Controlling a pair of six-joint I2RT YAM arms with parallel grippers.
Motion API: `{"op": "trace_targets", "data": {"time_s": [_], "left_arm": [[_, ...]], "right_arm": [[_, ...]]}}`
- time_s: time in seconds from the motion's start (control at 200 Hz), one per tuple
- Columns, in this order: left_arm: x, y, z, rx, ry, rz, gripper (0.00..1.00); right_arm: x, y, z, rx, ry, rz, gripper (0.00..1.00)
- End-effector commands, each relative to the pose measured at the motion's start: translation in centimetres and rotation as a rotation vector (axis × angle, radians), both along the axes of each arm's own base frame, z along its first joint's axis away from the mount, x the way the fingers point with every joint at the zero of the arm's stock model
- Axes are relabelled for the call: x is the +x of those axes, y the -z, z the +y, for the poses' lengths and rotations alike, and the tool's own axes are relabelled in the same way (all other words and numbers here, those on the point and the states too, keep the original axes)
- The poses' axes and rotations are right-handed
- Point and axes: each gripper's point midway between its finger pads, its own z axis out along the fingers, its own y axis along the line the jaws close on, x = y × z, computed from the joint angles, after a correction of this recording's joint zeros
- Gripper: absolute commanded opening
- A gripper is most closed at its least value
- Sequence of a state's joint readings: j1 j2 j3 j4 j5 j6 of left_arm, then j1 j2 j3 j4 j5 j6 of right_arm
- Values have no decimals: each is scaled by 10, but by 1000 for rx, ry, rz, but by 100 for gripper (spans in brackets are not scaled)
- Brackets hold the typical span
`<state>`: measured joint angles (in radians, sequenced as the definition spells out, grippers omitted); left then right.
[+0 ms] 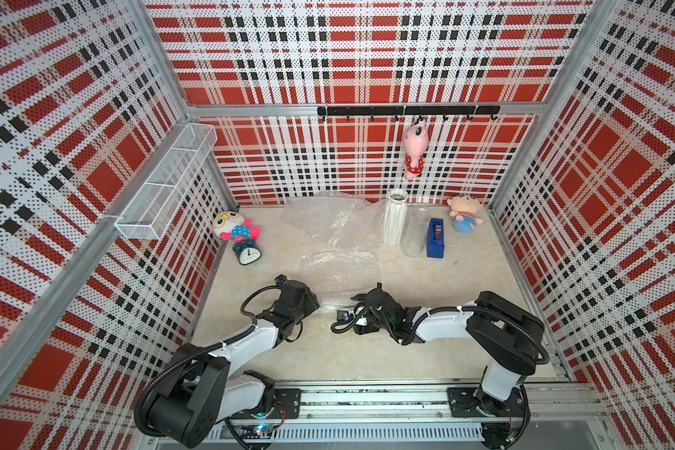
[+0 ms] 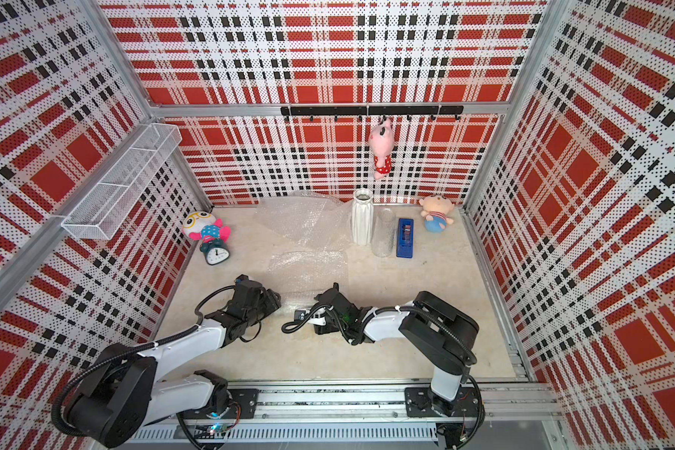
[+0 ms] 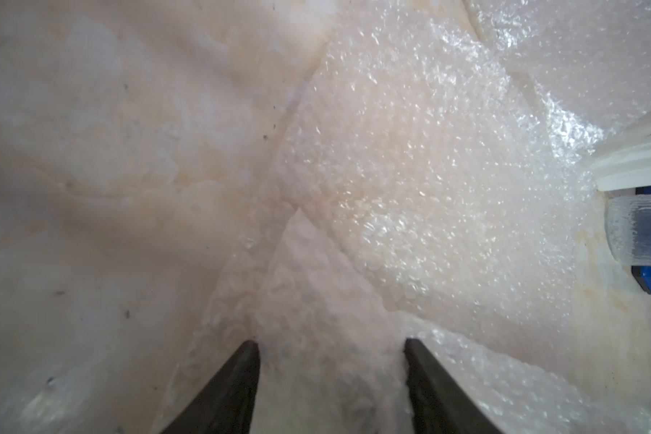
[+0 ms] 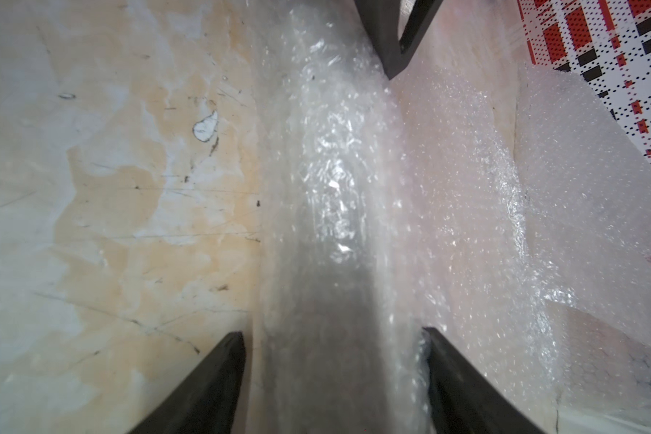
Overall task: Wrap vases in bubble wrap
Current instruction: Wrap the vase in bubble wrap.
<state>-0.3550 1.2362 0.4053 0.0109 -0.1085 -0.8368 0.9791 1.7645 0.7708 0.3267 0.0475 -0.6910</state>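
A tall white ribbed vase (image 1: 394, 218) (image 2: 362, 220) and a clear glass vase (image 1: 416, 233) (image 2: 383, 233) stand upright at the back. A bubble wrap sheet (image 1: 340, 270) (image 2: 308, 269) lies mid-table, and its near edge is gathered into a roll (image 4: 335, 188). My left gripper (image 1: 315, 302) (image 3: 332, 342) is part open at one end of that roll, wrap filling the gap between its fingers. At the other end my right gripper (image 1: 367, 293) (image 4: 332, 331) straddles the roll, open, one finger clear of it. Whether the roll has anything inside is hidden.
More crumpled bubble wrap (image 1: 328, 216) is piled at the back wall. A blue tape dispenser (image 1: 435, 237) stands beside the glass vase. Plush toys (image 1: 234, 230) (image 1: 464, 214) and a small clock (image 1: 247, 253) sit in the back corners. A wire basket (image 1: 164, 183) hangs on the left wall.
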Motion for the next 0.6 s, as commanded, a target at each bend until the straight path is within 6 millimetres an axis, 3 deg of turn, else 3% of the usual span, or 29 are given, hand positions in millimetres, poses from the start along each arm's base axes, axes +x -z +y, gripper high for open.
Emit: {"op": "trace_targets", "data": {"time_s": [0.0,0.205,0.426,0.591], "left_arm": [[6,-4,9,28,-3,0,65],[11,-31,19,36,-38,-46,68],[-5,-63,26,-3,-79,-127,71],[-21,-64,19,-29,-69,-136,73]], "right_arm": [[-7,29,-13,-94,-8,58,75],[-8,27,-9,-80,-9,106,58],[-15,16,-2,-6,20,193,57],[-22,9,7,55,96,340,55]]}}
